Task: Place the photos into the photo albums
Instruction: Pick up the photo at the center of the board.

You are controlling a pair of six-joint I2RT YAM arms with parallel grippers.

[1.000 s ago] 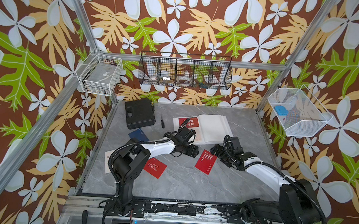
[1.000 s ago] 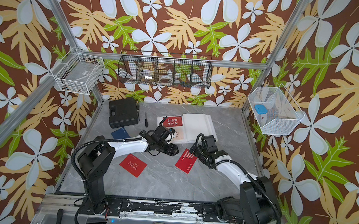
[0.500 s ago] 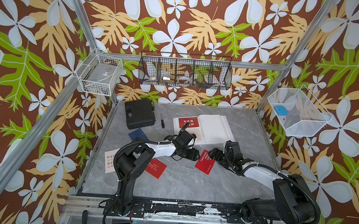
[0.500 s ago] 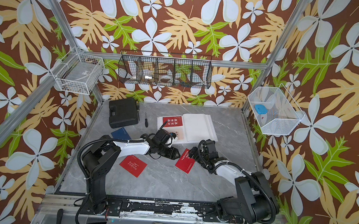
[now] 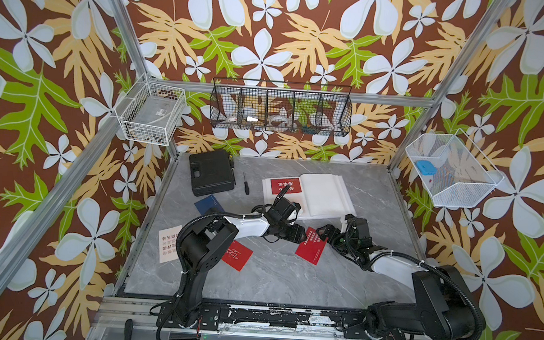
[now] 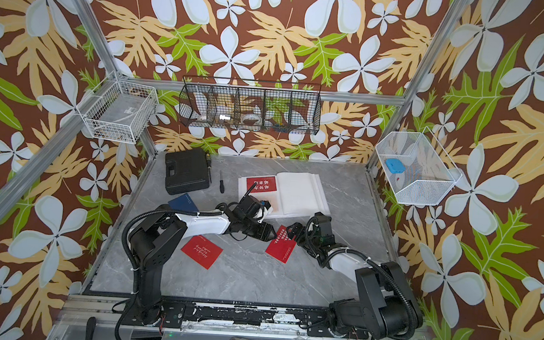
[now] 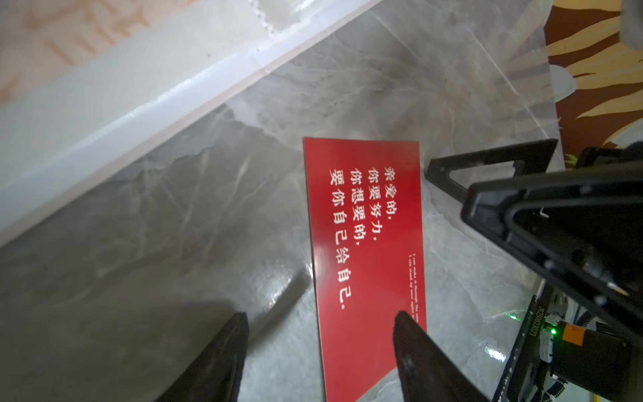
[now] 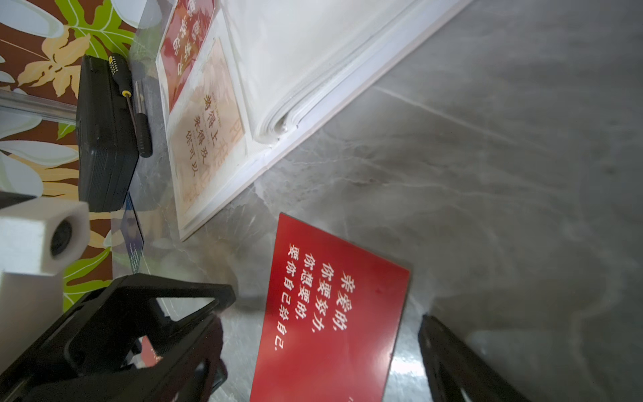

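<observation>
The step in hand looks like picking up the red card [image 5: 311,249], which lies flat on the table [image 5: 274,274] just in front of the open album [image 5: 324,193], not touching it; the left gripper [image 7: 320,320] and the right gripper [image 8: 320,323] flank it, both with jaws apart, clamped on nothing; the next move, I judge, calls for prising one thin edge up; the album's near edge crowds the far side, while bare table lies open toward the robot.

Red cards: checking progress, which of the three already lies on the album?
The red card on the open album's left page; the other two lie on the grey tabletop.
</observation>
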